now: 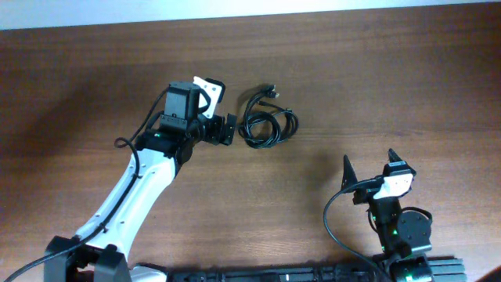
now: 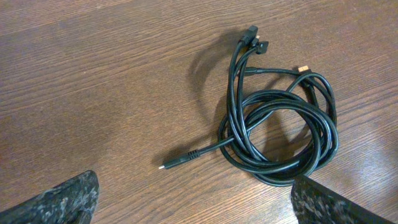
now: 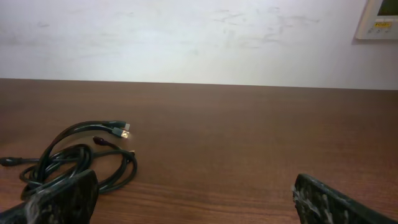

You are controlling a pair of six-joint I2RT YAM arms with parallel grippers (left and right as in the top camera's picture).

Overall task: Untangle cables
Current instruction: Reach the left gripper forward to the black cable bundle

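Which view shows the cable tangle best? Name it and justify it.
Left wrist: the cable bundle is large right of centre, loops, crossings and plug ends distinct. Overhead shows it small beside the left gripper. Right wrist sees it low and foreshortened, partly hidden by a finger.

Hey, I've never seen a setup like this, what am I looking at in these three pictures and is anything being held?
Two robot arms sit at a wooden table. The overhead picture looks straight down. The other two come from cameras on each wrist. The left gripper hovers open beside a tangled bundle of black cables; its camera shows the cables up close, plugs sticking out. The right gripper sits apart near the table's front edge, open too. Nothing is held.
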